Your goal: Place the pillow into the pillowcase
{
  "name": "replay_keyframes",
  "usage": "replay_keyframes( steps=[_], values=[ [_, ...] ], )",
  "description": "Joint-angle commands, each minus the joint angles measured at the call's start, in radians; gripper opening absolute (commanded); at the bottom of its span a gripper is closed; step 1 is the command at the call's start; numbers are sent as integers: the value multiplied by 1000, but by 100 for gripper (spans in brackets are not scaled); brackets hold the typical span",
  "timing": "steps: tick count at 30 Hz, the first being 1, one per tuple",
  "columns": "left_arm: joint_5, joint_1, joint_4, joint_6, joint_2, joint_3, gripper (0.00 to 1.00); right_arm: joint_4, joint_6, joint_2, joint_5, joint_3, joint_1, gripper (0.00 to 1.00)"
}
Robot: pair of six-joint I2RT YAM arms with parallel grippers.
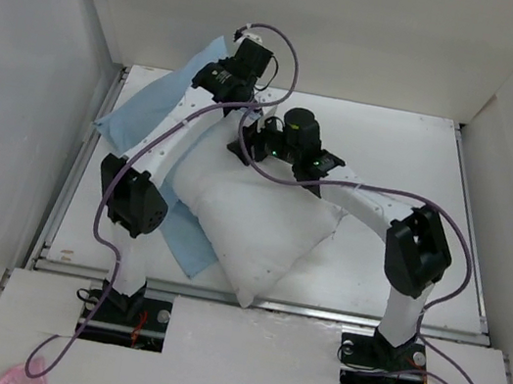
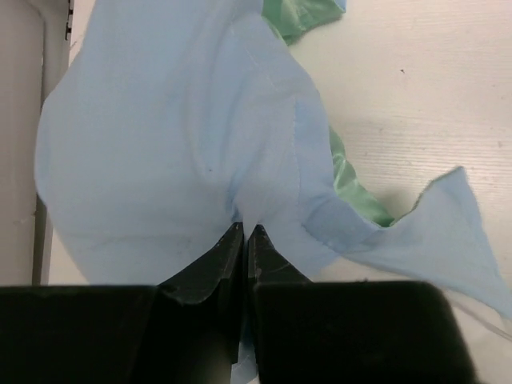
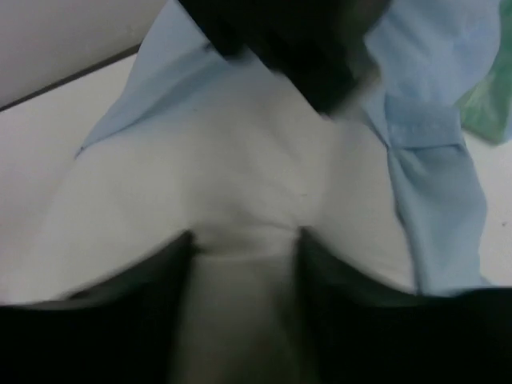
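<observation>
- White and plump, the pillow (image 1: 261,223) lies aslant in the middle of the surface (image 1: 410,169). One corner reaches the near edge and the other end points toward the far left.
- The light blue cloth of the pillowcase (image 1: 152,109) spreads over the far left part of the surface. Another part of it shows from under the pillow's left side, nearer the front edge.
- The left hand (image 2: 244,230) is at the far left, over the pillowcase. In the left wrist view its two dark fingers (image 2: 214,262) are pressed together. A fold of blue cloth is nipped at their tips, and the fabric puckers toward the pinch.
- In that same view a teal-green face of the pillowcase shows where the blue layer turns back, both to the right of the fingers and at the top edge.
- The right hand (image 3: 244,240) is at the pillow's far end. In the right wrist view its fingers (image 3: 160,280) stand apart with a ridge of white pillow cloth gathered between them, and it is closing on the pillow.
- That view is blurred. Blue pillowcase cloth lies against the pillow's far and right sides, and a dark shape at the top edge is too smeared to name.
- A pink scrap (image 1: 30,376) lies on the near ledge at the left, well apart from the pillow and the pillowcase.
</observation>
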Motion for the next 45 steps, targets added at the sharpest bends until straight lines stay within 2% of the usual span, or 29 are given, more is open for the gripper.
replay_keyframes(
  steps=[1,2,4,8,11,12,13,14,16,21,22,26,28,31,34,38,45],
  values=[
    [-41,-24,98,-7,-159,-12,0,-42,49,71,40,29,2,29],
    [-50,-24,98,-8,-174,-37,0,-42,59,71,77,15,2,0],
    [-71,-24,98,-26,-188,-63,0,-30,50,51,135,-43,2,0],
    [-91,16,87,-60,-208,-97,0,92,20,-90,144,-190,12,0],
    [-25,25,105,-37,-208,-123,0,93,-2,-139,144,-218,12,0],
    [63,25,106,-20,-208,-123,5,93,-2,-153,144,-218,12,0],
    [121,25,106,24,-208,-132,20,93,-11,-153,144,-227,21,0],
    [177,-4,106,52,-208,-141,44,93,-11,-153,144,-227,21,0],
    [263,-35,106,100,-217,-204,69,70,-11,-141,155,-214,21,0],
    [271,-59,142,123,-301,-409,77,61,-11,-132,168,-214,21,0],
    [262,-59,155,123,-318,-443,82,61,-11,-132,168,-214,21,0],
    [248,-59,234,95,-425,-630,87,39,-11,-132,168,-214,21,0],
    [214,-48,288,95,-453,-666,89,39,-11,-132,152,-214,21,0],
    [66,-19,325,51,-409,-666,86,39,-11,-132,114,-214,21,0],
    [26,1,334,51,-317,-628,83,50,-11,-152,88,-223,21,0],
    [41,1,323,74,-225,-577,75,50,-11,-161,77,-223,21,0],
    [73,-9,401,98,-266,-571,75,50,-2,-161,95,-223,21,0]
  ],
)
